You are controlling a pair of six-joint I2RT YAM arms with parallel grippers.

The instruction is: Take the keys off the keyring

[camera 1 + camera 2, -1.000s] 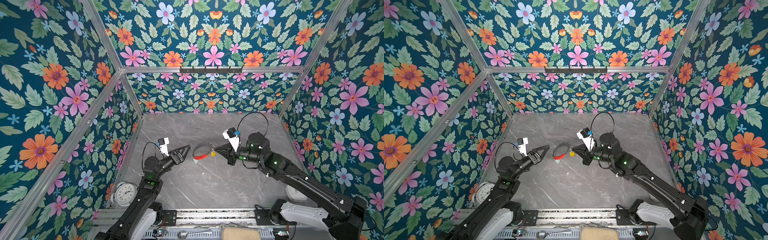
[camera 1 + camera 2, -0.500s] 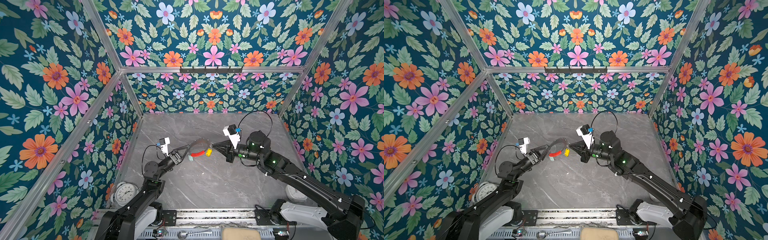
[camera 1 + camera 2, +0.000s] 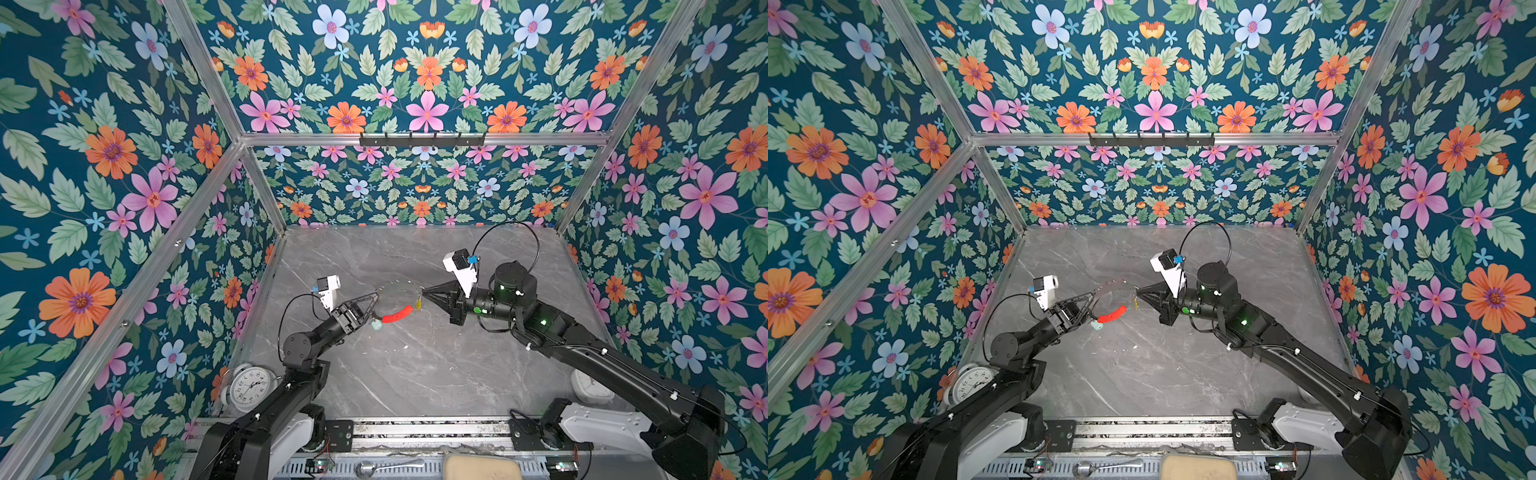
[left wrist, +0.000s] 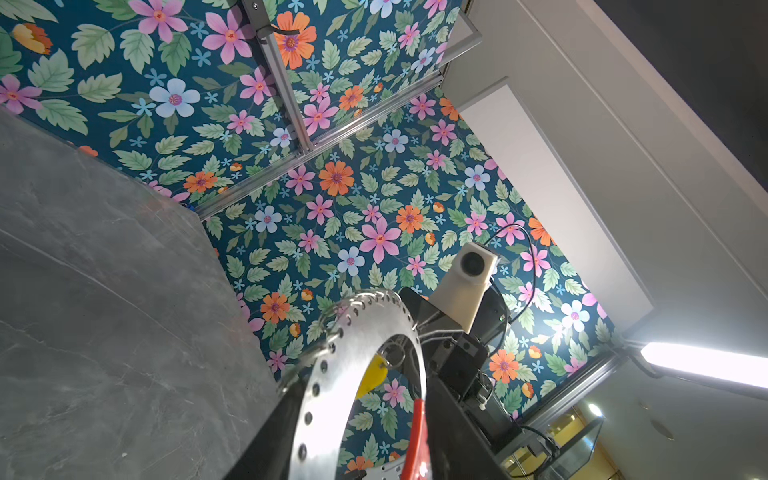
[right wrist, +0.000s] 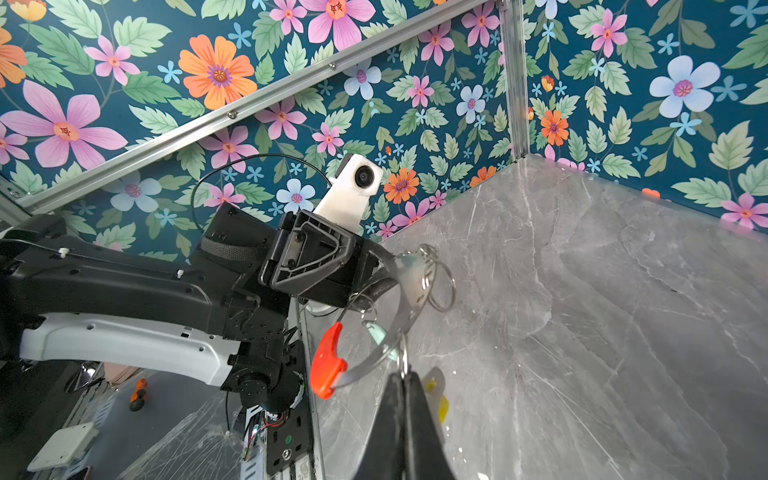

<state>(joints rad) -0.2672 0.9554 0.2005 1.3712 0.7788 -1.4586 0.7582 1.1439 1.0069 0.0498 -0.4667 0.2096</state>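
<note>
Above the grey marble table (image 3: 415,374) the keyring (image 4: 361,322) is held in the air between the two arms. One edge is pinched by the closed right gripper (image 3: 424,293). The opposite edge is straddled by the left gripper (image 3: 371,307), whose fingers are seen apart, and whether they press on it cannot be told. The yellow-tagged key (image 3: 418,304) is seen hanging just beside the right gripper, and the mint-tagged key (image 3: 376,324) just beside the left gripper.
</note>
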